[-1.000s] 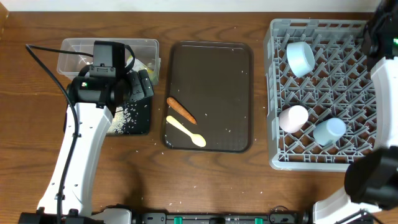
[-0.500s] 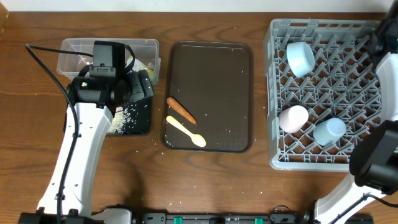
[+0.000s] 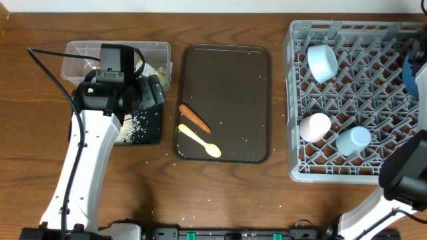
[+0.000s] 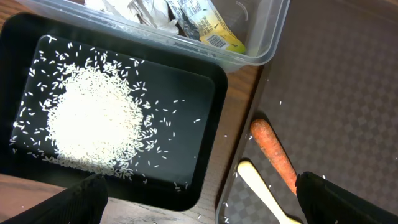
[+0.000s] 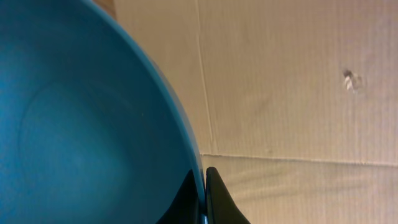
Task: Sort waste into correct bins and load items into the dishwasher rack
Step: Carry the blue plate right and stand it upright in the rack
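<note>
My left gripper [image 3: 152, 93] hangs open and empty [image 4: 199, 208] above the right end of the black tray [image 4: 205, 93], which holds loose rice [image 4: 93, 118]. Behind it the clear tub [image 4: 261, 43] holds crumpled paper [image 4: 146, 12] and the yellow-green packet [image 4: 208, 28]. The orange carrot [image 3: 194, 117] lies on the brown serving tray and also shows in the left wrist view [image 4: 273, 146]. My right gripper [image 5: 204, 186] is shut on the rim of the dark blue plate [image 5: 81, 124], at the overhead's right edge [image 3: 408, 67] over the grey rack [image 3: 293, 100].
The rack holds the white bowl [image 3: 322, 62], the pink cup [image 3: 314, 126] and the light blue cup [image 3: 353, 140]. A pale yellow spoon [image 3: 199, 141] lies next to the carrot on the brown serving tray [image 3: 233, 73]. Stray rice grains dot the wooden table.
My right arm has shifted toward the right edge of the overhead view with the plate in it. The left arm has not moved.
</note>
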Available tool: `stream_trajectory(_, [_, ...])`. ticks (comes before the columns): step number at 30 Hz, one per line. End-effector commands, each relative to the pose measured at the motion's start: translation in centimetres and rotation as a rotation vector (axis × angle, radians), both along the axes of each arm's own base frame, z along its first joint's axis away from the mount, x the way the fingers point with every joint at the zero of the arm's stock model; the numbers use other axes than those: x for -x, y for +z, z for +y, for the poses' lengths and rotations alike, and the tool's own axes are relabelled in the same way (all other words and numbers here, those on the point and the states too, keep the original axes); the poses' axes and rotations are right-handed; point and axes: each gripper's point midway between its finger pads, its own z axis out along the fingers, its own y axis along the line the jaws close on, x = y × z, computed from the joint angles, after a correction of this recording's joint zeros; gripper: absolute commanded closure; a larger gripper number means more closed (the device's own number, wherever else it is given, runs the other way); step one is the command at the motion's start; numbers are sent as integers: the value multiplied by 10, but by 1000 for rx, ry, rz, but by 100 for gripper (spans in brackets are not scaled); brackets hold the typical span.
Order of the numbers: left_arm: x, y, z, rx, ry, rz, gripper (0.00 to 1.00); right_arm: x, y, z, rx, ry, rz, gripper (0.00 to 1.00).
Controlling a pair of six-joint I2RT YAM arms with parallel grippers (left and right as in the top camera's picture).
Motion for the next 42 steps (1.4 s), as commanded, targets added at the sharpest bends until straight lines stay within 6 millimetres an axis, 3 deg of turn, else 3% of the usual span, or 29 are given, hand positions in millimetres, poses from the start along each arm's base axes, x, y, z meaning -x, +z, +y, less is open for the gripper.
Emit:
stream_trajectory(1, [-1, 0, 4, -12, 9, 0, 1, -13, -11, 16, -54, 108, 35, 99])
stream_trajectory(11, [-1, 0, 4, -12, 9, 0, 1, -38, -27, 64, -130, 265, 62, 95])
stream_trajectory(13, [-1, 0, 4, -12, 9, 0, 1, -46, -32, 81, -156, 320, 72, 85])
stream_trajectory(17, [-1, 0, 4, -12, 9, 0, 1, -55, -39, 114, -194, 381, 82, 57])
stream_trajectory(22, [-1, 0, 4, -12, 9, 0, 1, -61, -43, 141, -247, 381, 37, 35])
stream_trajectory(29, [-1, 0, 4, -12, 9, 0, 1, -61, -42, 145, -342, 286, -118, 18])
stream_trajectory(33, [-1, 0, 4, -12, 9, 0, 1, -60, -29, 158, -386, 271, -200, 8])
stream_trajectory(35, [-1, 0, 4, -12, 9, 0, 1, -60, -20, 175, -425, 313, -218, 6])
stream_trajectory(37, [-1, 1, 4, -11, 9, 0, 1, -59, -12, 207, -504, 413, -217, 5])
stream_trajectory(39, [-1, 0, 4, -12, 9, 0, 1, -57, -4, 245, -625, 527, -223, 5])
stream_trajectory(42, [-1, 0, 4, -12, 9, 0, 1, -42, 8, 320, -909, 699, -229, 4])
